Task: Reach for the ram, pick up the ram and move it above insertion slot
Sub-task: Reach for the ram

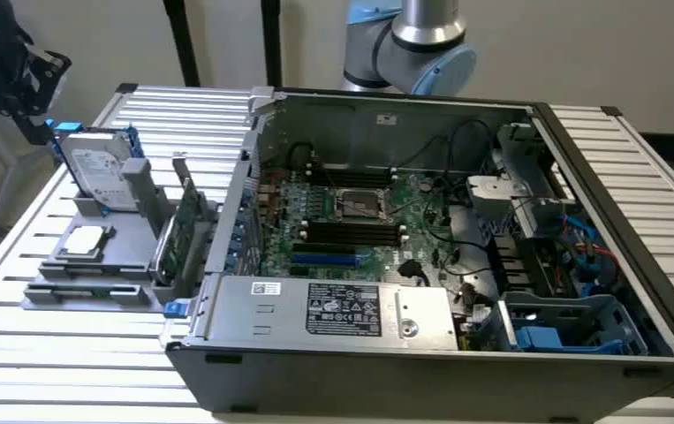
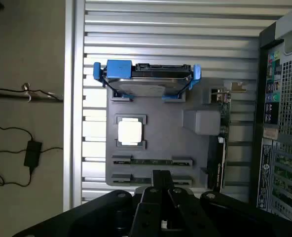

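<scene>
Grey for the tray, ribbed silver for the table beneath it. Blue around the hard drive on the tray, dark green along the ram.

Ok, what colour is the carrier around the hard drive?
Blue; the hard drive carrier shows best in the wrist view.

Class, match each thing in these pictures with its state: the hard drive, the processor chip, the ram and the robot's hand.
Column 1:
1. hard drive
2. processor chip
3. ram
4. hand

Column 2:
A. shut
B. lying flat, long and thin
C. standing on edge
D. lying flat, square and pale

Pairs: 1-C, 2-D, 3-B, 4-A
</scene>
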`<state>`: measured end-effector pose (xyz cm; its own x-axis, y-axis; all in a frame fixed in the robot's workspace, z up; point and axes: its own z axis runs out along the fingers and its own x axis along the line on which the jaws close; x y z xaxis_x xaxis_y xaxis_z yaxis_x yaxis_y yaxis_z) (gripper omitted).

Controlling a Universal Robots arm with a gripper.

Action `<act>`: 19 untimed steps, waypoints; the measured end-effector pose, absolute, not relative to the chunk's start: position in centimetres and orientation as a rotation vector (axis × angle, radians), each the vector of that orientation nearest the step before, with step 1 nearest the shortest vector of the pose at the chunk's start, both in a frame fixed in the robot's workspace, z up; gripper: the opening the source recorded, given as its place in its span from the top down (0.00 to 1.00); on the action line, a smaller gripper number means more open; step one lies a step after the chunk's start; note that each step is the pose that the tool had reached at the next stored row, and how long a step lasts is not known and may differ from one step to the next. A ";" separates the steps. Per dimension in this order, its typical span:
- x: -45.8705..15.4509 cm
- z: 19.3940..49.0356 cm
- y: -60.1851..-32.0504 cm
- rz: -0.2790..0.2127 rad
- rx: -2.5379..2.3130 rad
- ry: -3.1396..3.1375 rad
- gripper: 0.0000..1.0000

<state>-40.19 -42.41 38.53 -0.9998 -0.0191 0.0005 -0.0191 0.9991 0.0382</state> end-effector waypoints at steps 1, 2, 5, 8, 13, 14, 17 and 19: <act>-40.2 38.5 -42.4 -0.060 0.030 -3.140 0.89; -40.2 38.5 -42.4 -0.060 0.030 -3.140 0.89; -40.2 38.5 -42.4 -0.060 0.030 -3.140 0.89; -40.2 38.5 -42.4 -0.060 0.030 -3.140 0.89; -40.2 38.5 -42.4 -0.060 0.030 -3.140 0.89; -40.2 38.5 -42.4 -0.060 0.030 -3.140 0.89; -40.2 38.5 -42.9 -0.060 0.030 -3.140 0.89; -40.2 38.5 -43.7 -0.061 0.030 -3.140 0.89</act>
